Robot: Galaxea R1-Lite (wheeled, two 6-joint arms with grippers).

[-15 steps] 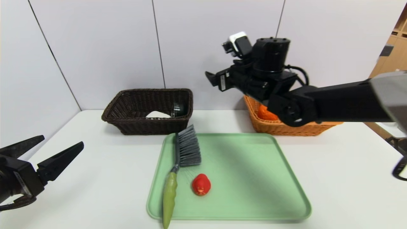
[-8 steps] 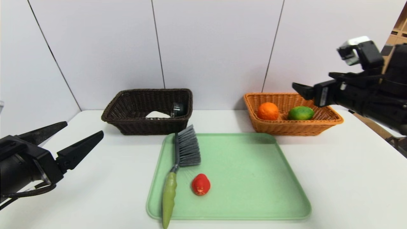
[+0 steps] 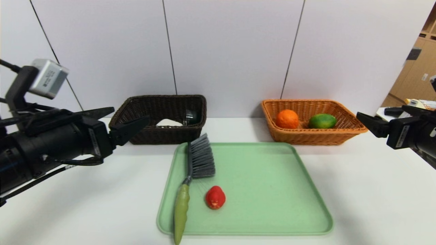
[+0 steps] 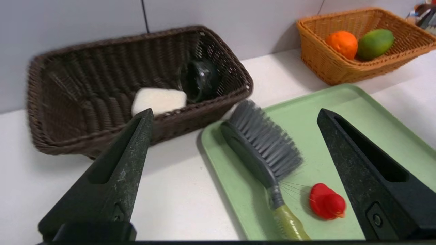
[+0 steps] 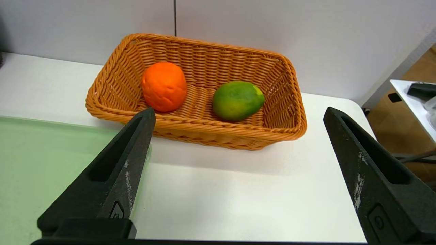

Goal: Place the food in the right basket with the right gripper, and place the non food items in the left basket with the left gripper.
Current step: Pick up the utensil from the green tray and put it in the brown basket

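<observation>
Sorting is half done: orange (image 3: 287, 119) and green fruit (image 3: 322, 120) sit in the right basket (image 3: 354, 131) at the desk's back right; white bar (image 3: 169, 122) and glass cup (image 3: 190, 116) lie in the left basket (image 3: 136, 132) at back centre-left. Brush (image 3: 196, 170) and red toy (image 3: 215, 197) remain on the green tray (image 3: 272, 190), brush along its left edge with the handle overhanging the front rim, toy just beside the handle.

Left gripper (image 3: 131, 120) hovers above the desk near the left basket's front-left corner, fingers spread wide, empty. Right gripper (image 3: 369, 124) is parked off the right basket's right end, also spread, empty.

Next step looks like a left-arm pick. Suggest coming straight down over the toy, jaws straddling it, clear of the brush handle. For the brush, grip across the neck, not the bristles.
</observation>
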